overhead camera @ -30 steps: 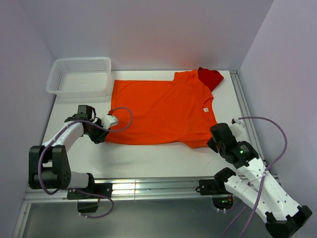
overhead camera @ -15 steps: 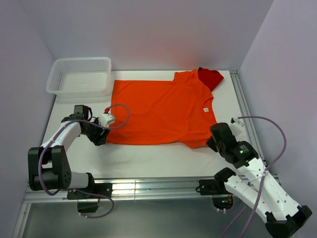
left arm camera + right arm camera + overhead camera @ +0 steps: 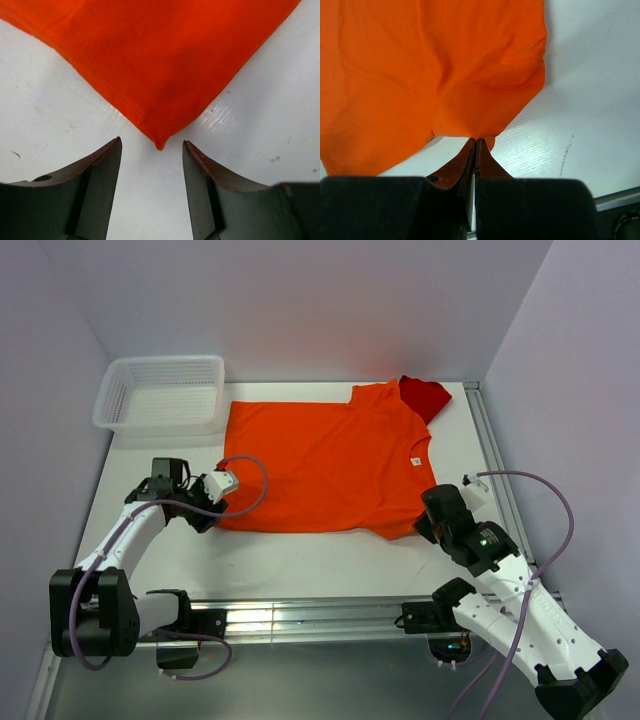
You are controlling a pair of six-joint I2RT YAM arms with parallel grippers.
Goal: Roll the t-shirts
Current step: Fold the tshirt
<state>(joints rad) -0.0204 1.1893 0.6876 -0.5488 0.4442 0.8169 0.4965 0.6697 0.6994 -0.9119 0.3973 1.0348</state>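
Orange t-shirt [image 3: 330, 465] is soft, limp and light; pinch it at the hem corners. Left gripper [image 3: 151, 144] jaws apart, hem corner just between them. Right gripper [image 3: 475, 142] jaws together at the sleeve edge.

Orange tee [image 3: 320, 465]: bright, plain, no print; hem stitching in same orange. Neck label [image 3: 414, 461]: white. Red tee [image 3: 425, 395]: darker red, plain. Basket [image 3: 112, 390]: white, fine mesh pattern. Table [image 3: 300, 565]: white w/ few dark specks. Walls [image 3: 300, 300]: pale lilac. Left arm [image 3: 130, 530] & right arm [image 3: 520, 590]: white + black segments; cables [image 3: 560, 500] purple. Left fingers [image 3: 95, 200] & right fingers [image 3: 457, 167]: dark brown-black. Front rail [image 3: 300, 615]: silver.
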